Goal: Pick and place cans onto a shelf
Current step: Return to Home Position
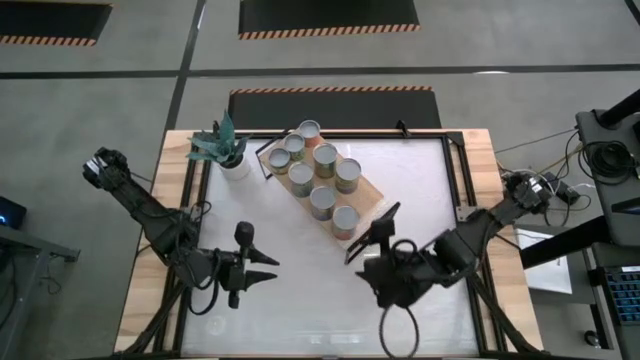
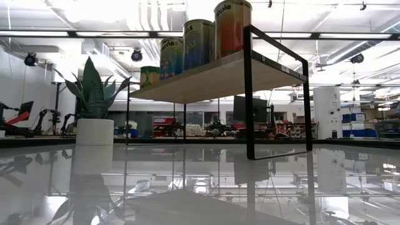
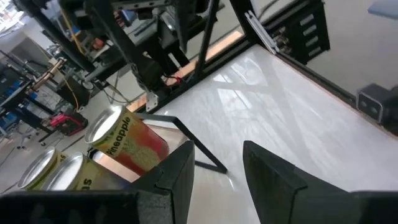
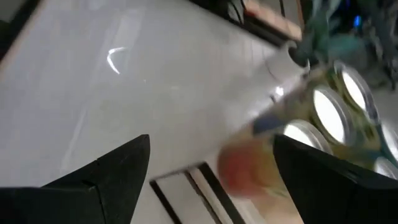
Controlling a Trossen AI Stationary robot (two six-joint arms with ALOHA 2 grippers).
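Note:
The light-wood shelf with a black wire frame stands slantwise at the table's far middle. Several cans stand upright on its board, and they also show in the low view. My right gripper is open and empty just right of the shelf's near end. The nearest can stands just ahead of its fingers, apart from them. My left gripper is open and empty over the white table at the near left. It points toward the shelf, whose cans lie ahead of it.
A white pot with a green plant stands at the far left, next to the shelf's far end, and also shows in the low view. The white tabletop has a black frame along its edges. A cable loop hangs from my right arm.

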